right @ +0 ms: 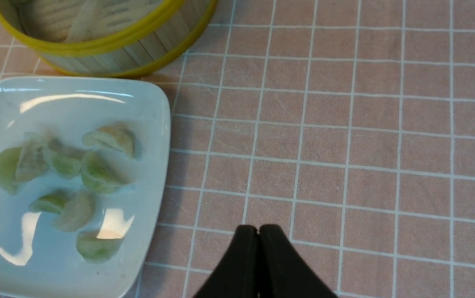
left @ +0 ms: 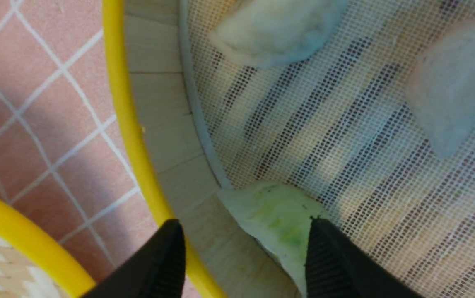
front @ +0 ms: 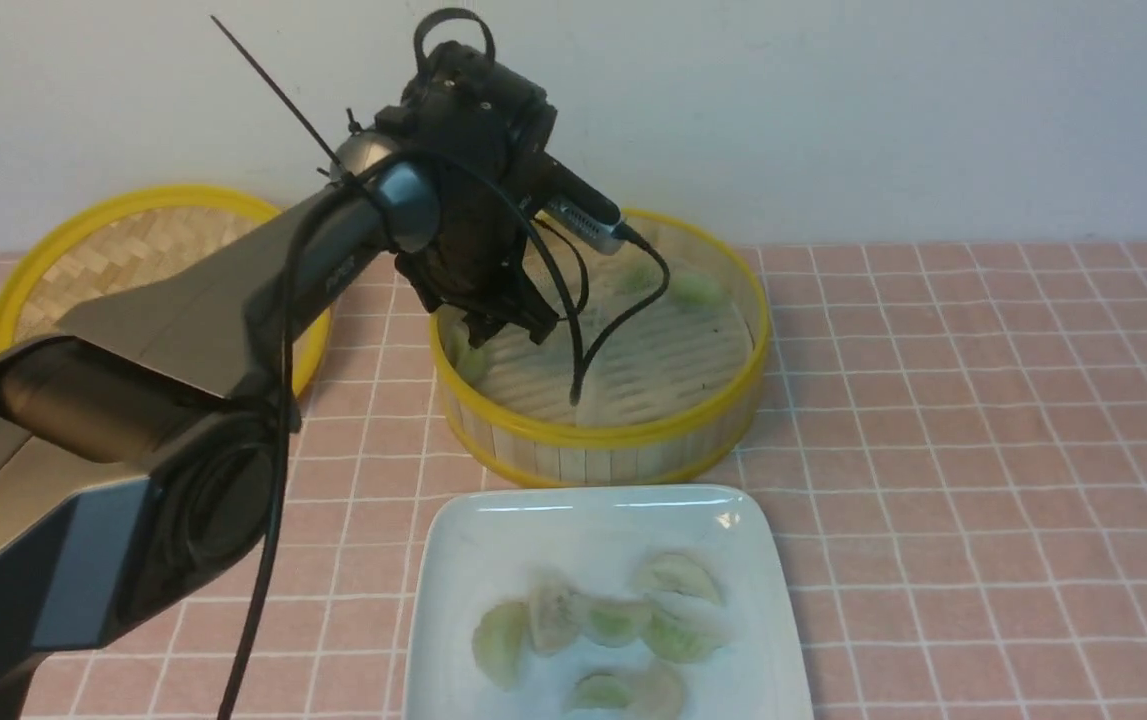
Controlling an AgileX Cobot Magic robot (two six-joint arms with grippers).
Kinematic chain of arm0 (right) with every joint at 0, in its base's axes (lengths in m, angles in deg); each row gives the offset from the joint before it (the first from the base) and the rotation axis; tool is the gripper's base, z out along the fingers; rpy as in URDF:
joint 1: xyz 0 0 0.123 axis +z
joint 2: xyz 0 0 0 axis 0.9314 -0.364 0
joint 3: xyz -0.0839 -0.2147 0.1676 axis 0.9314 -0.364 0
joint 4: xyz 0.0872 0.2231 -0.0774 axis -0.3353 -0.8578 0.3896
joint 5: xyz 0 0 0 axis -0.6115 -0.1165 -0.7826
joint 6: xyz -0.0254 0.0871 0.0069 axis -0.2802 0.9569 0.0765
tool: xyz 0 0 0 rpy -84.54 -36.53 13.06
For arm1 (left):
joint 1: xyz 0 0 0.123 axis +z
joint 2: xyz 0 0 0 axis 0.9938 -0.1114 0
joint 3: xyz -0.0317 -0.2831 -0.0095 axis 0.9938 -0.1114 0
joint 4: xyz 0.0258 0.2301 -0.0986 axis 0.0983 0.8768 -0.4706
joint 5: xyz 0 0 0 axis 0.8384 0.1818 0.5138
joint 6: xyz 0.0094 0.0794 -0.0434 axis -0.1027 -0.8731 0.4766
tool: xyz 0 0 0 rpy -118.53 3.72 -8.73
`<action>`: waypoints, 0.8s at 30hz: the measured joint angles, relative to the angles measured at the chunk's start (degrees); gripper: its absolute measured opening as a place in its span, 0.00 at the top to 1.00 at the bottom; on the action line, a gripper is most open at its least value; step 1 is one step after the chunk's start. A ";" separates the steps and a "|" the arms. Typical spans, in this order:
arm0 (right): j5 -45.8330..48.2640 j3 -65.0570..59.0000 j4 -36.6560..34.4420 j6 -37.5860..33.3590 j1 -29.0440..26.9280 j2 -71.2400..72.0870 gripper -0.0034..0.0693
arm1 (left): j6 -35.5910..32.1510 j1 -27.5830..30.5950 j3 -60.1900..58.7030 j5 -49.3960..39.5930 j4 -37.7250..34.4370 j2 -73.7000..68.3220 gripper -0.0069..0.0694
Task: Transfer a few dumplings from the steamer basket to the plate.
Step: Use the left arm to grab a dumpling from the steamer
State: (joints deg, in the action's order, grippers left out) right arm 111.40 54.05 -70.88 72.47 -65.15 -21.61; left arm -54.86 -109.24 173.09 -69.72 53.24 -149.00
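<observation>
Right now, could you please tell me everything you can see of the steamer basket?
The steamer basket is round, with an upright wall of pale bamboo slats, yellow top and bottom rims and a slatted floor under white mesh. It stands upright on the pink tiled cloth, just behind the plate. Three dumplings lie inside, one against its left wall, where the left pincer grips it.

My left arm was silver-grey with black joints and loose black cables; my left gripper had black ribbed fingers.
</observation>
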 joint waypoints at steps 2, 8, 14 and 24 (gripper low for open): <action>-0.08 0.00 0.00 0.00 0.00 0.00 0.97 | 1.74 -1.81 -0.06 0.01 0.56 0.05 0.45; -0.13 0.00 0.00 -0.05 0.00 0.00 0.97 | 5.89 -3.56 -0.06 0.01 -0.15 0.17 0.45; -0.27 0.00 0.00 -0.24 0.00 0.00 0.97 | 10.63 -3.45 -0.06 0.41 1.92 -1.01 0.45; -0.27 0.00 -0.20 -0.36 0.00 0.00 0.97 | 17.30 -3.00 -0.06 0.63 3.43 -2.24 0.45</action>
State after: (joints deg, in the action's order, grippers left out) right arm 111.13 54.05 -71.08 72.11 -65.15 -21.61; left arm -37.56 -112.23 173.03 -69.08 56.67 -151.23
